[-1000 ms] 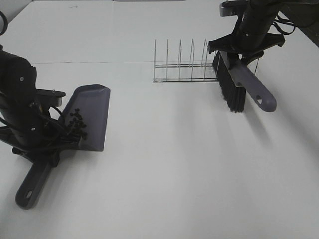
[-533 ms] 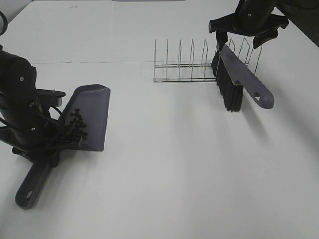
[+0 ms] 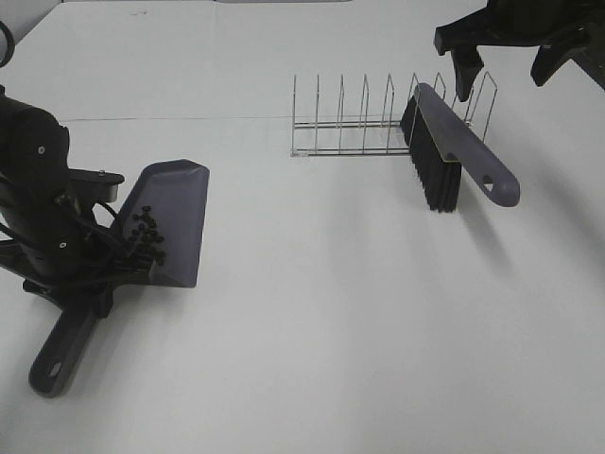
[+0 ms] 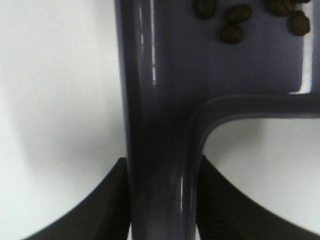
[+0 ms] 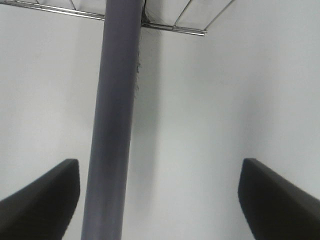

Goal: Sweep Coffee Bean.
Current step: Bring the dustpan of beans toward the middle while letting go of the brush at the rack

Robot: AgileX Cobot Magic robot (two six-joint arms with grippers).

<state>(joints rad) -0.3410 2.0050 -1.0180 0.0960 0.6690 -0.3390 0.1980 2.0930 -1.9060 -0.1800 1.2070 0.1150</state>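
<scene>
Several dark coffee beans [image 3: 145, 234] lie in a small cluster on the grey-purple dustpan [image 3: 175, 213] at the left of the table; some beans [image 4: 235, 22] show in the left wrist view. My left gripper [image 3: 80, 288] is shut on the dustpan's handle [image 4: 160, 150]. The brush [image 3: 444, 156] leans against the wire rack [image 3: 364, 128], its dark bristles [image 3: 433, 178] on the table. My right gripper [image 3: 501, 66] is open and empty, raised above and behind the brush. The brush handle [image 5: 112, 125] shows below it between the fingers.
The wire rack stands at the back centre of the white table [image 3: 331, 312]. The table's far edge runs along the top.
My right gripper has let go of the brush, opened, and risen up and to the right. The brush now rests against the rack. The left arm and dustpan have not moved.
</scene>
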